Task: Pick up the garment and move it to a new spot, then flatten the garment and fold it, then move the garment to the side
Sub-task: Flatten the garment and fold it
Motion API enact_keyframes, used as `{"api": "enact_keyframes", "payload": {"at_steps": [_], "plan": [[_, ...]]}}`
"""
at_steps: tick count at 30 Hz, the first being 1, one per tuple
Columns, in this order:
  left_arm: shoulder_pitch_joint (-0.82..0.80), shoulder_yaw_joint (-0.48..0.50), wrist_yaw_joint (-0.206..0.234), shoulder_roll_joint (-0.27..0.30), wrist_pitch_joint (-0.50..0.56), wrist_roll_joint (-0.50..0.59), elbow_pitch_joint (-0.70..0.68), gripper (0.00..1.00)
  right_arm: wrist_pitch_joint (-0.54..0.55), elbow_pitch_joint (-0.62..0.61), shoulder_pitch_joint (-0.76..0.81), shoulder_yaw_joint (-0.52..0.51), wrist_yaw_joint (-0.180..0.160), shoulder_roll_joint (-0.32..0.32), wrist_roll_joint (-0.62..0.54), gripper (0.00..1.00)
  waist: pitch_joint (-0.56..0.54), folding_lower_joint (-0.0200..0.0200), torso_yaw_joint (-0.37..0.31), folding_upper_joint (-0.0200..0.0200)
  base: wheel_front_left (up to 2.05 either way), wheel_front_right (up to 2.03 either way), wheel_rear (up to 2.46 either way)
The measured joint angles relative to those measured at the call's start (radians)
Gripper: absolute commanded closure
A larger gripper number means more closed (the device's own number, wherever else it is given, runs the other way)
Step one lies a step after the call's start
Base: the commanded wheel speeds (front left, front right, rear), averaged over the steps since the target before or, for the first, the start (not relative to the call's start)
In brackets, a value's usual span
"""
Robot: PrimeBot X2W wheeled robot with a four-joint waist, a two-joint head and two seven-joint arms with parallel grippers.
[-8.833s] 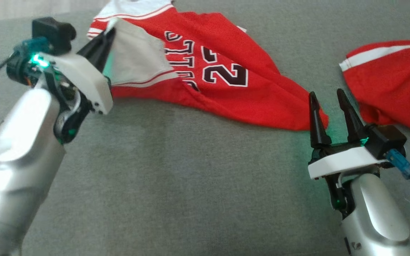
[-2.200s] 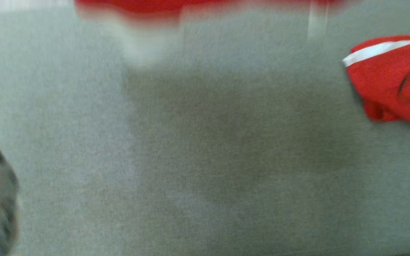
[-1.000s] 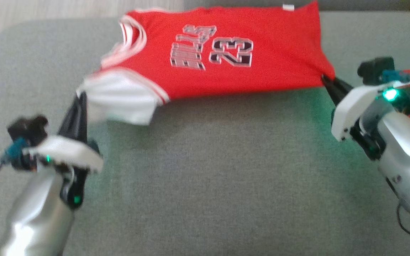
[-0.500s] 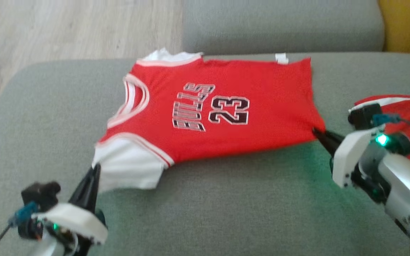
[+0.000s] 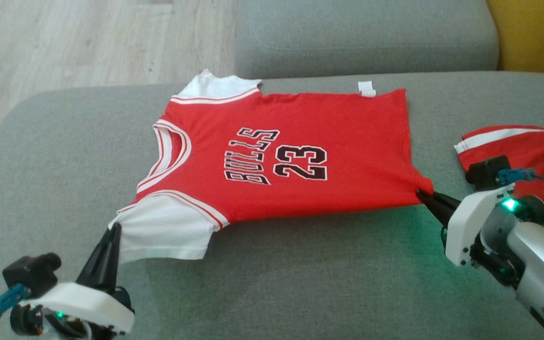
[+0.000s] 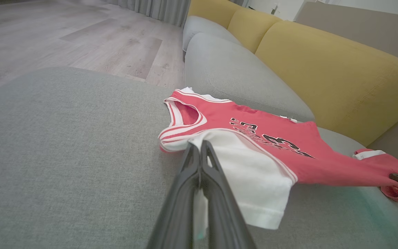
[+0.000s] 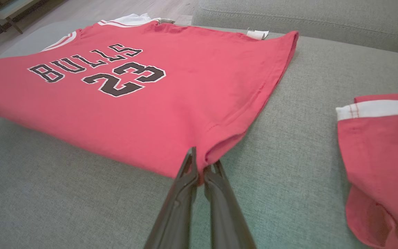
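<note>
The garment (image 5: 281,156) is a red jersey with white sleeves and the print "BULLS 23", spread front-up across the grey sofa seat (image 5: 276,283). My left gripper (image 5: 114,229) is shut on the edge of the near white sleeve (image 6: 240,166), seen between the fingers in the left wrist view (image 6: 199,145). At the other end, my right gripper (image 5: 420,192) is shut on the red hem corner (image 7: 216,138), with the cloth pinched at the fingertips (image 7: 200,162). The jersey (image 7: 116,90) is stretched between both grippers, its near edge slightly lifted off the seat.
A second red piece with a white stripe (image 5: 527,151) lies on the seat to the right, behind my right wrist. A grey back cushion (image 5: 366,38) and a yellow cushion (image 5: 536,33) rise at the far side. Wooden floor (image 5: 64,42) lies beyond the seat's left edge.
The camera view has shifted. The jersey now lies more spread and flatter on the seat. My left gripper is shut as before; my right gripper, open before, has closed on the red hem.
</note>
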Motion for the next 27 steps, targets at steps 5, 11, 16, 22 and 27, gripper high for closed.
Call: {"api": "enact_keyframes", "payload": {"at_steps": [5,11,16,22,27], "plan": [[-0.037,0.007,0.003,0.004,0.011,-0.008,0.005,1.0,0.013,0.009,-0.009,-0.032,0.0,0.012,-0.027,1.0,0.033,0.0,-0.009,0.0,0.0,0.0,0.0],[-0.155,0.005,-0.003,0.02,0.063,-0.007,0.052,1.0,0.066,0.043,-0.044,-0.064,0.0,0.049,-0.042,1.0,0.079,0.0001,-0.017,0.0,0.0,0.0,0.0],[-0.242,-0.037,-0.021,0.039,0.128,0.036,0.141,1.0,0.107,0.073,-0.098,-0.077,0.0,0.074,-0.067,1.0,0.119,0.0002,-0.025,0.0,0.0,0.0,0.0],[-0.382,-0.079,-0.049,0.046,0.198,0.074,0.271,1.0,0.16,0.111,-0.148,-0.085,0.0,0.105,-0.079,1.0,0.159,0.0002,-0.035,0.0,0.0,0.0,0.0],[-0.498,-0.119,-0.076,0.043,0.24,0.113,0.371,1.0,0.177,0.132,-0.198,-0.08,0.0,0.116,-0.096,1.0,0.187,0.0002,-0.042,0.0,0.0,0.0,0.0]]}}
